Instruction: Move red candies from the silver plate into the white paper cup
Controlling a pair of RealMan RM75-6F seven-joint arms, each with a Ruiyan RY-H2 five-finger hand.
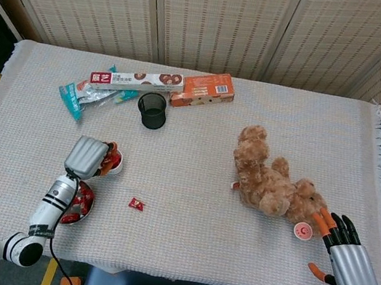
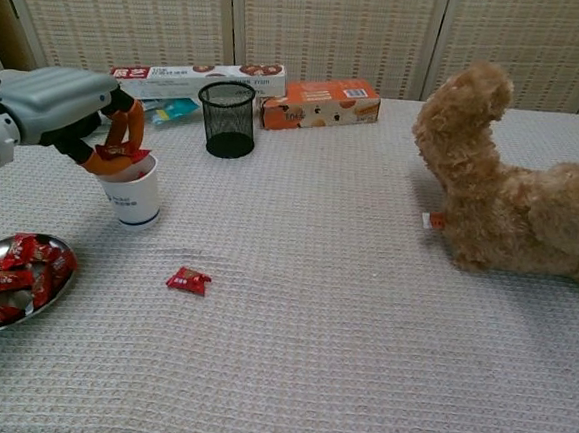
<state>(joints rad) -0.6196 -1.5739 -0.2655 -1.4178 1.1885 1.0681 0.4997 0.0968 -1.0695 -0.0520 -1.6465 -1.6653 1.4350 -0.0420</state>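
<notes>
Left hand (image 2: 72,114) sits directly over the mouth of the white paper cup (image 2: 129,196), fingertips (image 2: 114,153) pinching one red candy (image 2: 122,151) just above the rim. Placement suits a straight drop into the cup. Remaining fingers curl around the pinch; hand otherwise holds nothing.

Silver plate (image 2: 21,308) lies near the cup, at the table (image 2: 361,332) edge, many red candies in it. One stray candy (image 2: 188,281) lies on the cloth between plate and table centre, apart from both; likely needs collecting.

Right hand (image 1: 344,254) rests spread and empty at the far side, beside the teddy bear (image 1: 272,183), well clear of the work.
</notes>
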